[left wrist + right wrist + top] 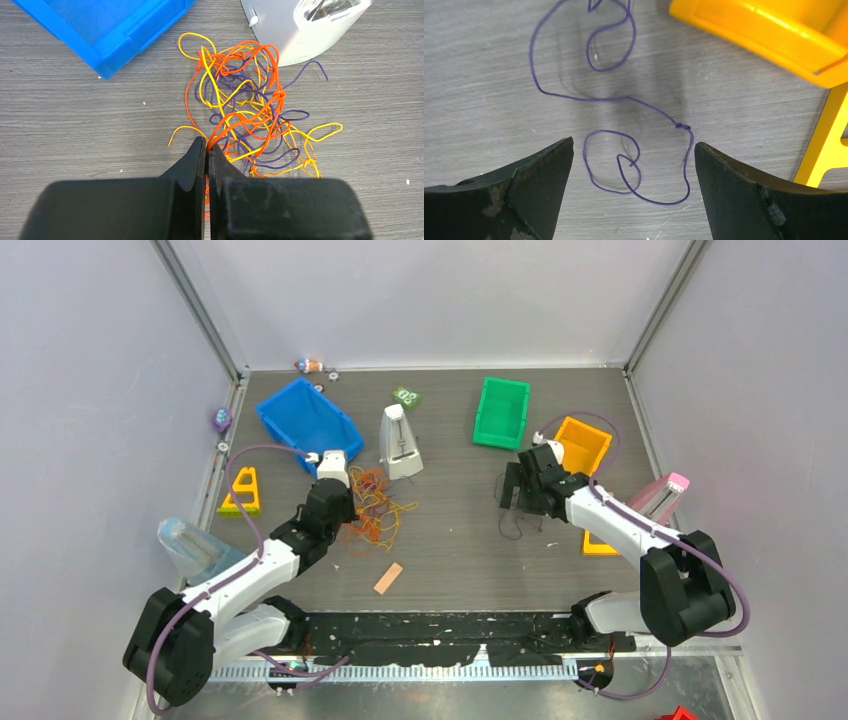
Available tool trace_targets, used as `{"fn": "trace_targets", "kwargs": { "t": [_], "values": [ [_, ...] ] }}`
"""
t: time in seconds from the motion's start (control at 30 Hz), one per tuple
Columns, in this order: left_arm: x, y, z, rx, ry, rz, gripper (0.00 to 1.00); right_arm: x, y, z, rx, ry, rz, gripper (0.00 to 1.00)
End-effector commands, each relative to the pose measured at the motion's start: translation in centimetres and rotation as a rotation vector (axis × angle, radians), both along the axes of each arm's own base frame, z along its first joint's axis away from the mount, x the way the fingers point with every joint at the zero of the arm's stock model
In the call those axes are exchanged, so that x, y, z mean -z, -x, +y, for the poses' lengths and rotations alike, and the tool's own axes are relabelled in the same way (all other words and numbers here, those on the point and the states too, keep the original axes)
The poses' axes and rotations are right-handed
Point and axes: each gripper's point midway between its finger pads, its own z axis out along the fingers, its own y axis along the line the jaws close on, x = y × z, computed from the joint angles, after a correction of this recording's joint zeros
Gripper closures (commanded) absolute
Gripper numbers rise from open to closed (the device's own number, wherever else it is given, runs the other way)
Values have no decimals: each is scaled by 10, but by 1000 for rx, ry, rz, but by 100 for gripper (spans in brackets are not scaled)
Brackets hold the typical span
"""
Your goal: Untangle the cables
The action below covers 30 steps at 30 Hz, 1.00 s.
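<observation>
A tangle of thin orange, yellow and purple cables (250, 107) lies on the grey table, left of centre in the top view (378, 508). My left gripper (206, 147) is shut at the tangle's near edge, with an orange cable (240, 122) pinched between its fingertips; in the top view the left gripper (348, 512) sits at the tangle's left side. One purple cable (624, 100) lies apart on the table in loose loops. My right gripper (634, 142) hovers over it, open, with nothing between its fingers, and is right of centre in the top view (512, 502).
A blue bin (305, 415) and a white metronome (400, 440) stand just behind the tangle. A green bin (500, 412) and an orange bin (582, 445) are at the back right. A yellow triangular frame (243, 492) sits left, a small wooden block (388, 578) near the front.
</observation>
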Motion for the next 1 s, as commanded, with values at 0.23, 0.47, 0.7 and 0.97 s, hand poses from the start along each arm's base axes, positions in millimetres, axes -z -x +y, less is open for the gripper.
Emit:
{"fn": "trace_targets", "kwargs": {
  "t": [0.23, 0.47, 0.7, 0.97],
  "values": [
    [-20, -10, -4, 4, 22, -63, 100, -19, 4, -3, -81, 40, -19, 5],
    [-18, -10, 1, -17, 2, -60, 100, -54, 33, 18, 122, -208, -82, 5],
    [-17, -11, -1, -5, 7, -55, 100, -68, 51, 53, 404, -548, -151, 5],
    [-17, -10, -1, -4, 8, -57, 100, -31, 45, 43, 650, -541, -152, 5]
  ]
}}
